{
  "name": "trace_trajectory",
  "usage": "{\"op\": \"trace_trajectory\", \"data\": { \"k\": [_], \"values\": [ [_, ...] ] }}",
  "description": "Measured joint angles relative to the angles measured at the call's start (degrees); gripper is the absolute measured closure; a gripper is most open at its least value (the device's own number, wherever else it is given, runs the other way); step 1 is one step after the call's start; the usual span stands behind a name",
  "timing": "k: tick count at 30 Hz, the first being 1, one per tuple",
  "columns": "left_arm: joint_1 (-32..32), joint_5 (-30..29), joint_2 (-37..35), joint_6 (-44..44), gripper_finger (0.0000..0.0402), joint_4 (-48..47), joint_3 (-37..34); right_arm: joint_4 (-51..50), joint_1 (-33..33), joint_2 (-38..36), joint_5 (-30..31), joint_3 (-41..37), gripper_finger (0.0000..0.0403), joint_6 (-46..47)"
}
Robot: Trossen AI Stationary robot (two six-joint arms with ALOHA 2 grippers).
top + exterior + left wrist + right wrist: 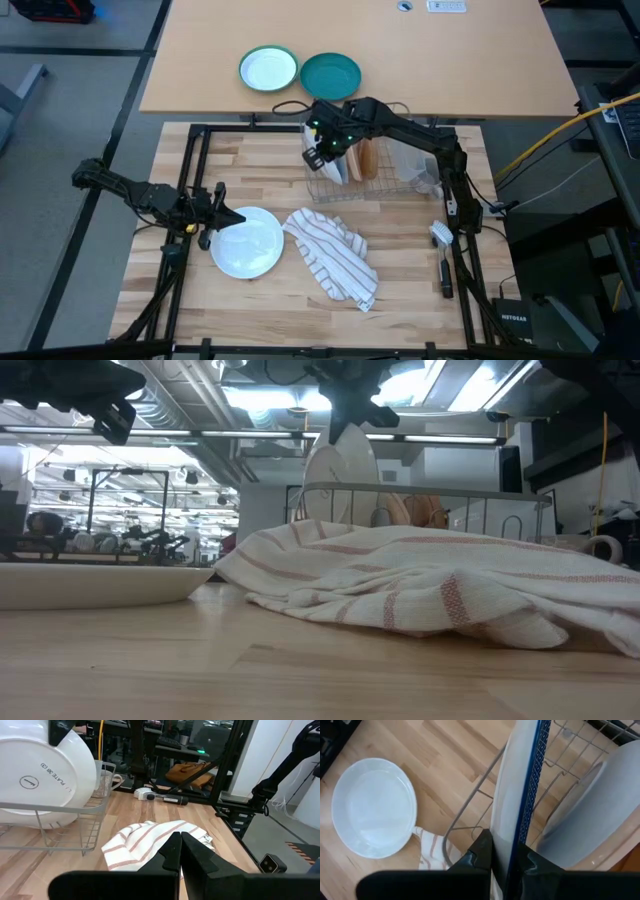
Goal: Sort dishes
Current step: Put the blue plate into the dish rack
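right claw [504,851] grips the blue-edged plate [512,790], its pale underside apparently marked "plate 38 (3)".

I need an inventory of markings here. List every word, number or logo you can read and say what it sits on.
"PLATE 38 (3)": printed on the pale underside of the plate standing in the wire rack.
Oval logo beside it on that plate: lettering too small to read.
"NETGEAR": on the dark box off the table's corner.
Label on the far tan table: too small to read.
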Motion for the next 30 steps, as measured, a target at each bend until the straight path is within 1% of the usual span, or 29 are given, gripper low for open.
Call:
{"op": "trace_trajectory", "data": {
  "k": [9, 14, 22, 30],
  "values": [
    [0.00, 0.00, 0.00, -0.16, 0.0402, -0.40, 0.00, 1.38, -0.67, 0.17, 0.07, 0.00, 0.0384, -1.54],
    [0.00, 0.01, 0.00, -0.16, 0.0402, -1.26, 0.02, 1.89, -0.40, -0.92, 0.69, 0.00, 0.0384, -2.65],
    [0.00, 0.00, 0.00, -0.42, 0.0402, -1.23, 0.02, -2.09, -0.40, -1.70, 1.20, 0.01, 0.0384, -1.93],
    [0.00, 0.00, 0.00, -0.40, 0.0402, -1.25, 0.04, -1.96, -0.40, -1.62, 1.63, -0.07, 0.0384, -1.78]
  ]
}}
